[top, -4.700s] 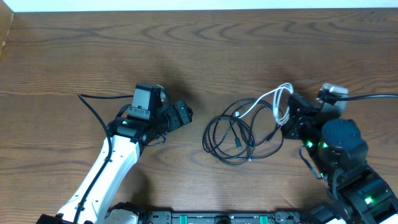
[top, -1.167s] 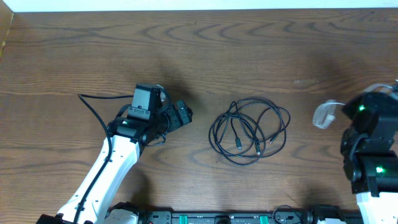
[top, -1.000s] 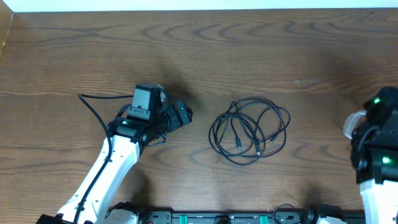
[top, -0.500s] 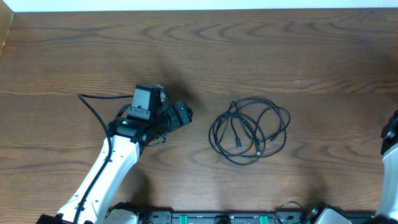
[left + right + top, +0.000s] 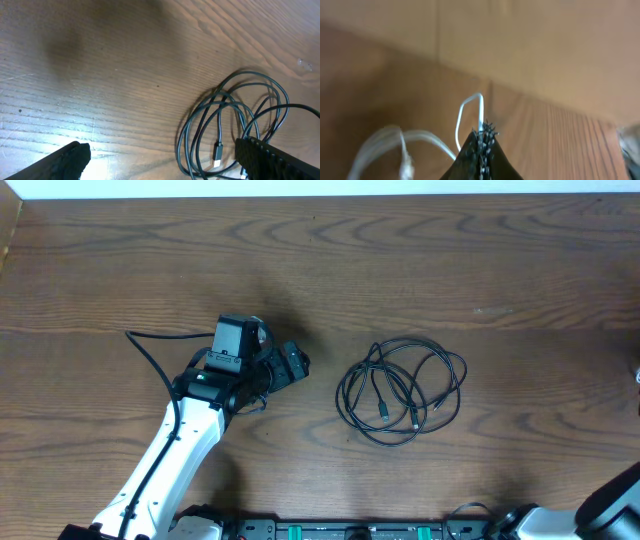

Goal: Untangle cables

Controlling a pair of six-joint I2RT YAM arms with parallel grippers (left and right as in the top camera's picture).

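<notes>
- Thin looped black cables [image 5: 400, 392] are lying at three o'clock from the wide-spread left pincer [image 5: 295, 363].
- Right pincer [image 5: 481, 134] is clamping a thin white cable [image 5: 481, 107].

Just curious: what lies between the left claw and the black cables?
Only bare table, seen overhead, between the left claw and black cables.

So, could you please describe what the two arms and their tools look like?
The left arm has a long white link, black joints with a small green light, a boxy black wrist camera and a thick black wire looping off it. The left tool and right tool are black, the latter's pads finely ribbed.
</notes>
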